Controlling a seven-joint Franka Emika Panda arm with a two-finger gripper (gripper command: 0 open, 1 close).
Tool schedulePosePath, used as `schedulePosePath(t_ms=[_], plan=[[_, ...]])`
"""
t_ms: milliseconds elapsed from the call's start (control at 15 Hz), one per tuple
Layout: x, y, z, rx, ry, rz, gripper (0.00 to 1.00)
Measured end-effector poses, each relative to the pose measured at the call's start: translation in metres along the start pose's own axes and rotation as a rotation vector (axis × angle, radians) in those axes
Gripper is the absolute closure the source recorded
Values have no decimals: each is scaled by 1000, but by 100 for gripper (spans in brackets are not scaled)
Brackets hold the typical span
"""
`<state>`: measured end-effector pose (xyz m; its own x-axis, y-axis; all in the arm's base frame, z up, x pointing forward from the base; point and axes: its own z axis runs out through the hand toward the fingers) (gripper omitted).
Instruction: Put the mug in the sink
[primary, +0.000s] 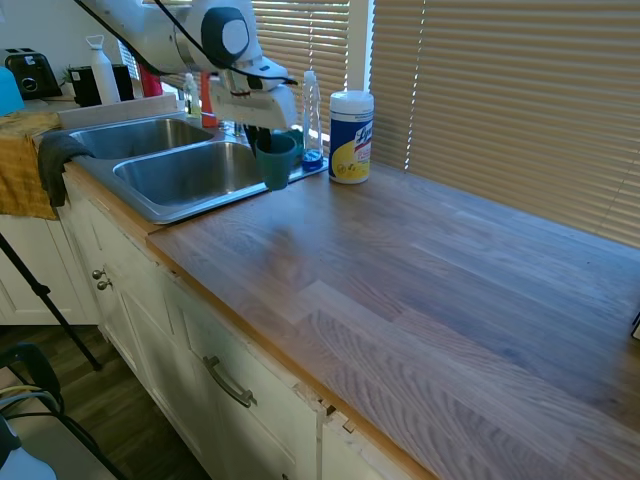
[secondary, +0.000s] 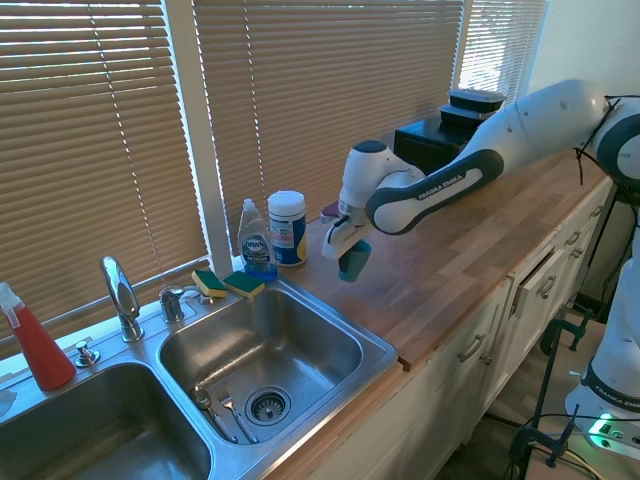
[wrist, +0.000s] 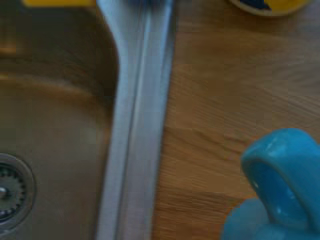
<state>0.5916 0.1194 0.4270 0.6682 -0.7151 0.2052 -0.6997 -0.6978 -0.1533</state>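
Above the wooden countertop (primary: 420, 270), right at the edge of the shiny stainless steel sink (secondary: 345, 385) with its 2 rectangular basins, the robot's two-finger gripper (primary: 268, 138) carries the small teal, slightly tapered glossy mug (primary: 275, 163). The jaws are closed on the mug's rim, 1 finger seemingly inside the mouth and 1 outside, and the mug hangs clear of the wood with a shadow beneath it. In the second exterior view the mug (secondary: 352, 261) sits over the counter just beside the sink's rim, not yet over the near basin; the wrist view agrees, showing the mug (wrist: 280, 190) above wood with the grey rim and the drain off to one side.

The step in hand looks like the carry: the mug is lifted and on its way across to the basin. The next move would call for travelling sideways past the rim, then lowering into the basin before the fingers let go, keeping enough height to clear the rim.

The mug hangs roughly upright, its long axis near vertical with a slight tilt, mouth pointing up towards the gripper and its narrower base down.
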Motion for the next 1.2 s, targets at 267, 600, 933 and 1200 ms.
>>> schedulePosePath(t_ms=[267, 600, 933, 1200], plan=[[-64, -74, -21, 18, 32, -63, 100], [-111, -150, 87, -36, -5, -98, 100], [-132, -178, 185, -135, -44, -95, 100], [-147, -183, 234, -168, -67, -86, 100]])
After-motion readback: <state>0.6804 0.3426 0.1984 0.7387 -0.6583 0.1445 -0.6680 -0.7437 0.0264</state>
